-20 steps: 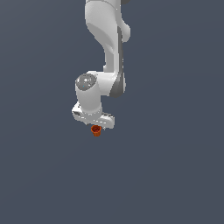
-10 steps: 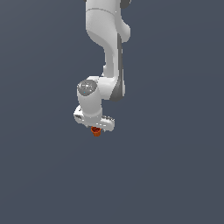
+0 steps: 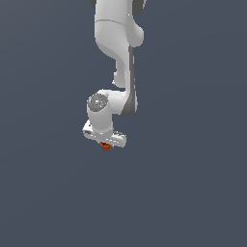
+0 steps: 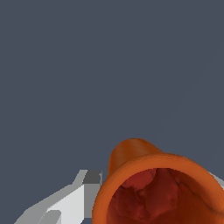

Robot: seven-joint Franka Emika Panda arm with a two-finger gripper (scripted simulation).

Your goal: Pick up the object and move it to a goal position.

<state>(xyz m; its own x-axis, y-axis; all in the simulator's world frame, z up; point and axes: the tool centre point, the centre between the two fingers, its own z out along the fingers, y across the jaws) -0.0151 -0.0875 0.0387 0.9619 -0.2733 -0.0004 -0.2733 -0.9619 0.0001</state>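
Your tool [image 3: 105,143] was clamped on the orange-red cup [image 3: 105,145]. In the wrist view its rim faced the camera, long axis running away toward 11 o'clock.

All I have besides the work itself is a backdrop [image 3: 193,193], a flat slate blue-grey surface. In the exterior view it runs from the upper left of the frame to the lower right and reaches all four edges in one even tone. The lower half of the frame shows the same plain colour as the corners. In the wrist view the same backdrop [image 4: 109,65] takes up most of the picture, again in that one dull blue-grey shade. From my screen I cannot tell whether it is a floor, a wall or open space.
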